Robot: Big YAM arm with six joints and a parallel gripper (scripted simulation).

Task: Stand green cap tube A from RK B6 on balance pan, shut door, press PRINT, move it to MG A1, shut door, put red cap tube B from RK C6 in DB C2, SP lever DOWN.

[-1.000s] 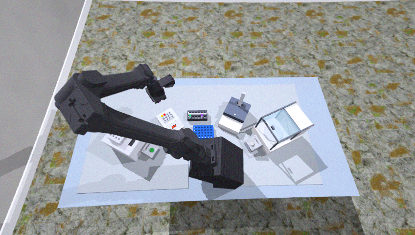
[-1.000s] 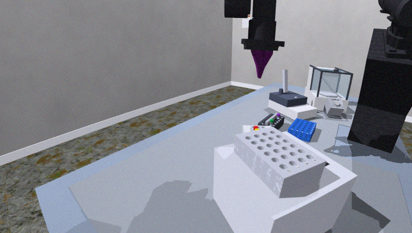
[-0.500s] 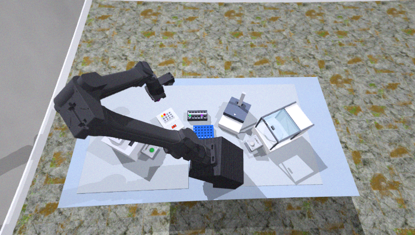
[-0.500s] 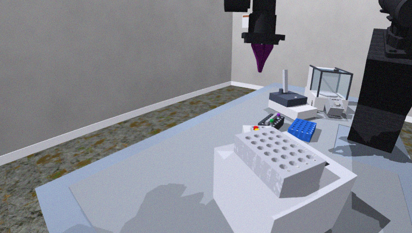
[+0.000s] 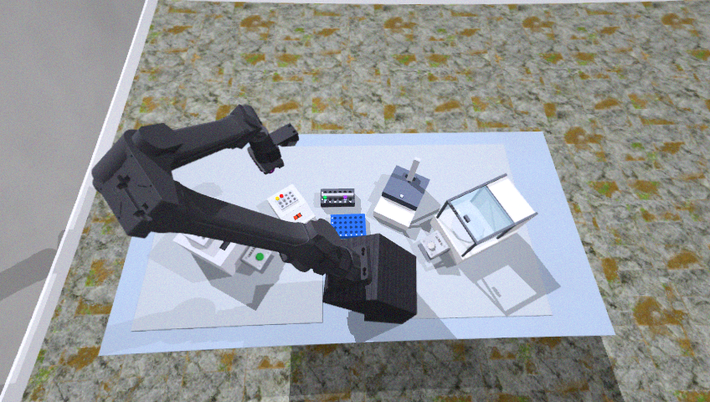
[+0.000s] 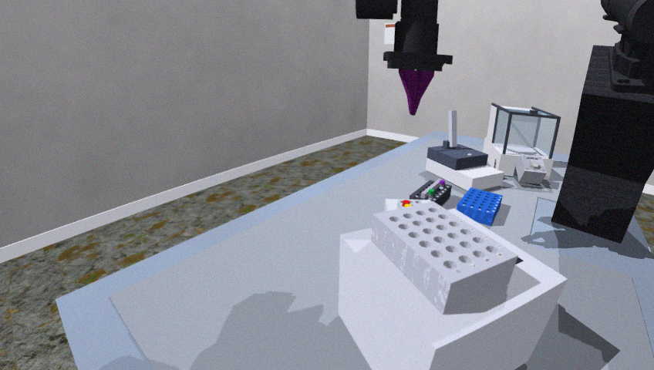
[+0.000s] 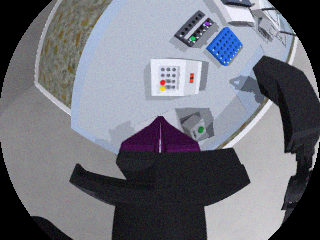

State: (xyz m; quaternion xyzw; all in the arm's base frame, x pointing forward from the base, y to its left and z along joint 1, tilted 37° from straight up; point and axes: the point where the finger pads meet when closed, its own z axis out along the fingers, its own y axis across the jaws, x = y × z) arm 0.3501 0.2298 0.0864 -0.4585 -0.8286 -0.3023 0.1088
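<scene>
My gripper (image 5: 271,170) (image 6: 413,109) (image 7: 160,120) is shut with nothing between its purple fingers. It hangs high above the mat, behind and left of the dry block DB (image 5: 294,208) (image 7: 188,67). A red cap (image 5: 281,195) (image 6: 406,202) (image 7: 163,83) sits in DB next to a yellow cap (image 5: 276,198). A green cap (image 5: 324,198) (image 6: 431,190) (image 7: 194,39) sits at the left end of the magnet block MG (image 5: 336,203) (image 6: 419,191), and a purple cap (image 5: 344,198) further right. The SP lever (image 5: 413,169) (image 6: 453,128) stands upright. The balance (image 5: 515,196) (image 6: 497,160) stands at the right, its top pane's handle (image 5: 466,218) near the front.
The blue rack RK (image 5: 348,224) (image 6: 479,205) (image 7: 224,46) shows no caps. The mixer MX (image 5: 199,244) (image 6: 440,257) stands at the left, partly under my arm, with a green button (image 5: 259,256) (image 7: 200,130) on its front. The balance's key panel (image 5: 432,245) (image 6: 532,170) faces forward.
</scene>
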